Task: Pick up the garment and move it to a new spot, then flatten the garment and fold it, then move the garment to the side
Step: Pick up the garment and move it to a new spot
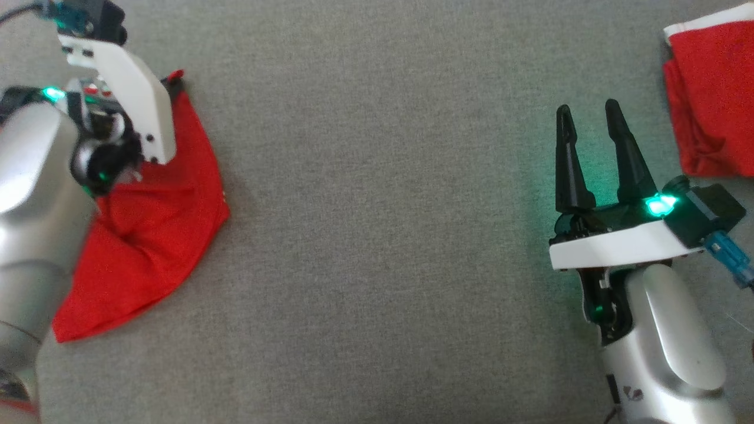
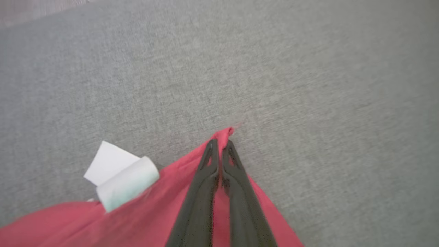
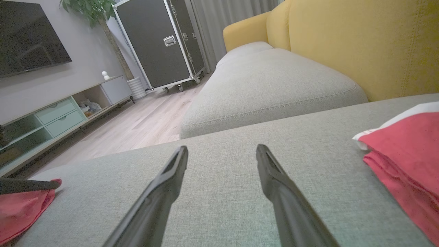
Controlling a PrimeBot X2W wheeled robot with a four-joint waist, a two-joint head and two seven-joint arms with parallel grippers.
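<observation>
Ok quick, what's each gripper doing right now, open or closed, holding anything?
Left gripper: closed on a corner of the red garment.
Right gripper: open, holding nothing.

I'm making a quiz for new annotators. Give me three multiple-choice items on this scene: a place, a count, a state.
1. Where on the grey sofa cushion does the folded red garment lie? A. middle B. lower left C. far right
2. How many red garments are on it? A. one B. two C. three
3. The left gripper is: A. shut on a corner of the loose red garment B. open over bare cushion C. shut on nothing
Answers: 1 C, at the head view's right edge; 2 B, one folded at right, one loose at left; 3 A, its closed fingers pinch the cloth's tip.
</observation>
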